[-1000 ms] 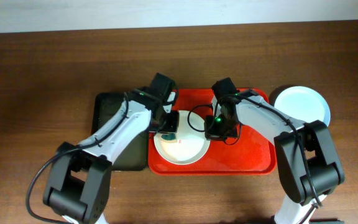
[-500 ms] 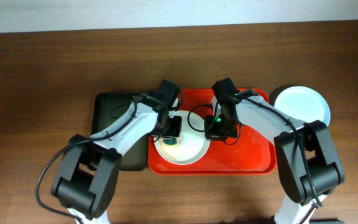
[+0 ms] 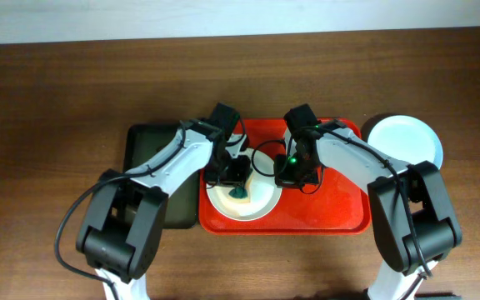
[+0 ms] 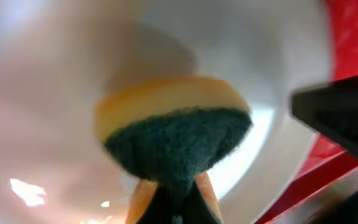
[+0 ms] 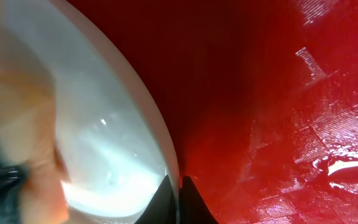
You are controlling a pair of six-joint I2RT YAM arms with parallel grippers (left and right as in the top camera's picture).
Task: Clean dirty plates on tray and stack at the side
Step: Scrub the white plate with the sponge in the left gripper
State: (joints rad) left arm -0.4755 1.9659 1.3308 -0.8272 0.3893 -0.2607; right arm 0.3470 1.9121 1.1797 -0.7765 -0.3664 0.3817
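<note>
One plate [image 3: 261, 202] lies on the tray [image 3: 332, 212]; my left pincer [image 4: 174, 205], clamped on the sponge [image 4: 176, 140], has moved from its rim to its centre; my right pincer [image 5: 175, 196], closed, pins its edge; scrubbing under way, stacking outstanding.

L gripper [image 4: 173, 202], R gripper [image 5: 178, 199]: both closed

We see a white plate [image 3: 261, 205] lying flat on the red tray's [image 3: 332, 212] left side; another pale plate [image 3: 407, 137] sits on the tabletop [image 3: 57, 83] beside the tray's far right corner.
</note>
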